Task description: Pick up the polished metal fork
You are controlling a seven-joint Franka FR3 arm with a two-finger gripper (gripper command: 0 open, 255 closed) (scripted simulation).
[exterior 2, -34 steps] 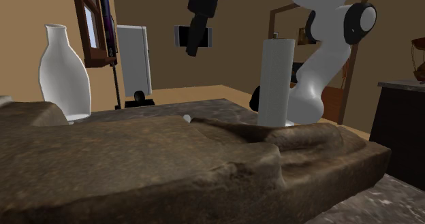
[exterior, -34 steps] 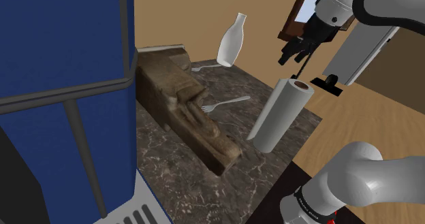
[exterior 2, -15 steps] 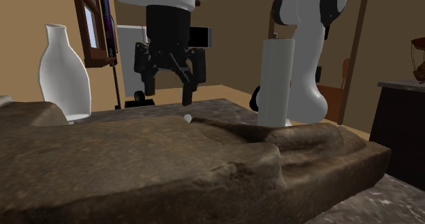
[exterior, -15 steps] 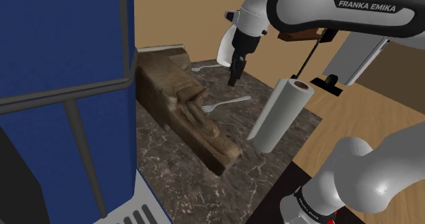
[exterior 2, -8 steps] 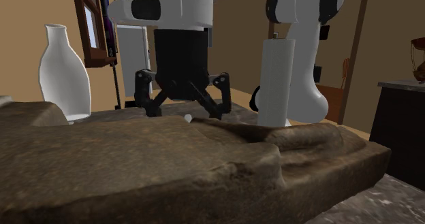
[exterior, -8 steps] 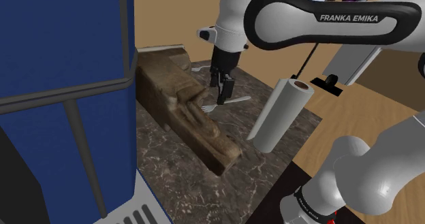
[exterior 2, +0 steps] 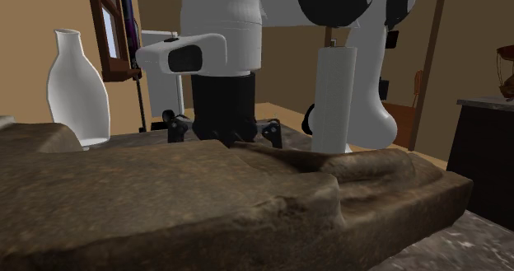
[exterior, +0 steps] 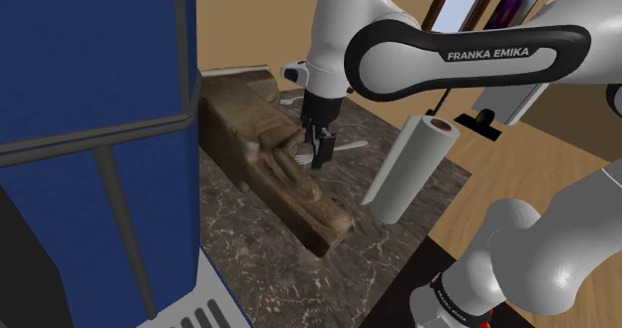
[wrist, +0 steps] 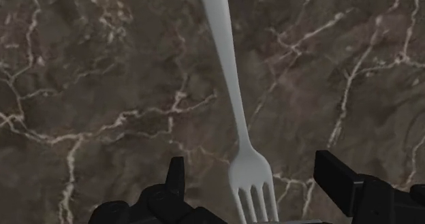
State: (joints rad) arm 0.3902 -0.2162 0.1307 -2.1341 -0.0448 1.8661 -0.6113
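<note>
A pale grey fork [wrist: 232,93] lies flat on the dark marble tabletop [wrist: 95,80]. In the wrist view my gripper [wrist: 255,183] is open, low over the fork. Its head and tines sit between the two fingers [wrist: 176,180] without touching either. The handle runs away from the hand. In the shoulder view the gripper [exterior: 319,155] points down at the fork [exterior: 347,147], right beside the long brown carved block [exterior: 279,171].
A white paper roll [exterior: 411,166] stands upright close to the fork, toward the shoulder view's right. A white vase [exterior 2: 77,86] stands at the back of the table. A tall blue object [exterior: 90,117] borders the table on the shoulder view's left. The table edge runs behind the roll.
The arm has swung in from the shoulder view's upper right and come down over the fork. The open gripper has sunk to the tabletop behind the brown block.
</note>
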